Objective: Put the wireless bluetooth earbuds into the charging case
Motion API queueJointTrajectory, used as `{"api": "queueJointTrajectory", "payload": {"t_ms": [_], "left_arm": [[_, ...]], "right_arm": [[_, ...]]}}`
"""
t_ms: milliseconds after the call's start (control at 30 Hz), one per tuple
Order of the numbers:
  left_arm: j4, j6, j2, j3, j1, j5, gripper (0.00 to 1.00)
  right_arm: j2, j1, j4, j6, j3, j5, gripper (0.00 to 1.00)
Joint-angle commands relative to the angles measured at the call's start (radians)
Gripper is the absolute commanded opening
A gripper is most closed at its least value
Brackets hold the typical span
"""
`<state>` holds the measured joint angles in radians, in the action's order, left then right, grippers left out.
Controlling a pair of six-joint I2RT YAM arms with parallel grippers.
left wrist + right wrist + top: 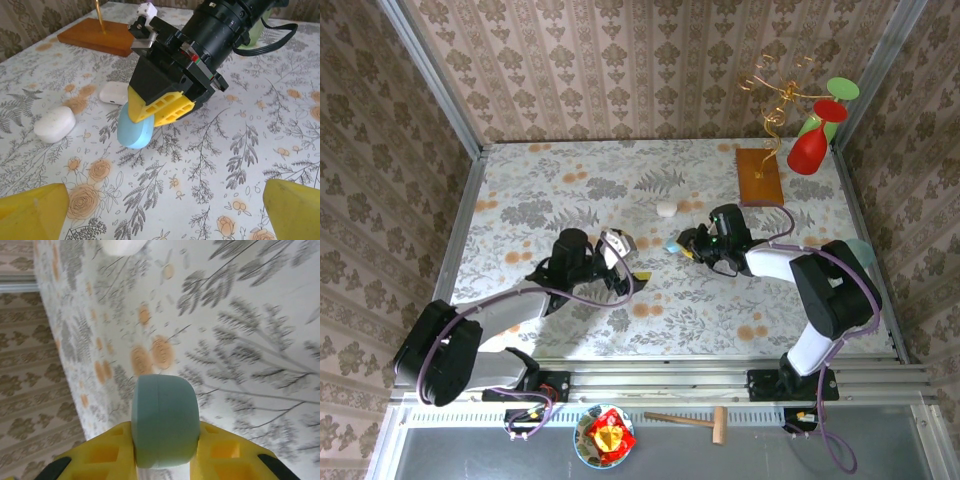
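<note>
Charging case point(136, 134) (blue) | in right claw point(152, 112) | left claw point(162, 212) wide

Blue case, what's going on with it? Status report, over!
Left end effector open, empty, facing the right one. Right end effector shut on blue case, case looks closed. Two white cases nearby on table, not touching it.

Wooden base point(760, 176) beside red goblet point(809, 148); mallet point(685, 419) near bowl point(579, 447).
</note>
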<state>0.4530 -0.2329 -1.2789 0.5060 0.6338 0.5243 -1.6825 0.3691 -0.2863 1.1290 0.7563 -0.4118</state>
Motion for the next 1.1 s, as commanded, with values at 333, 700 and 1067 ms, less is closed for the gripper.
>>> {"api": "queueJointTrajectory", "payload": {"t_ms": [333, 700, 1067], "left_arm": [[-0.011, 0.005, -0.014, 0.046, 0.005, -0.01, 1.0], [0.153, 0.17, 0.027, -0.025, -0.112, -0.245, 1.0], [0.201, 0.013, 0.129, -0.127, -0.276, -0.758, 1.0]], "right_arm": [[-0.011, -0.006, 0.168, -0.109, 0.003, 0.161, 0.42], [0.207, -0.006, 0.394, -0.314, 0.032, 0.42, 0.85], [0.43, -0.015, 0.319, -0.92, 0.034, 0.928, 1.0]]}}
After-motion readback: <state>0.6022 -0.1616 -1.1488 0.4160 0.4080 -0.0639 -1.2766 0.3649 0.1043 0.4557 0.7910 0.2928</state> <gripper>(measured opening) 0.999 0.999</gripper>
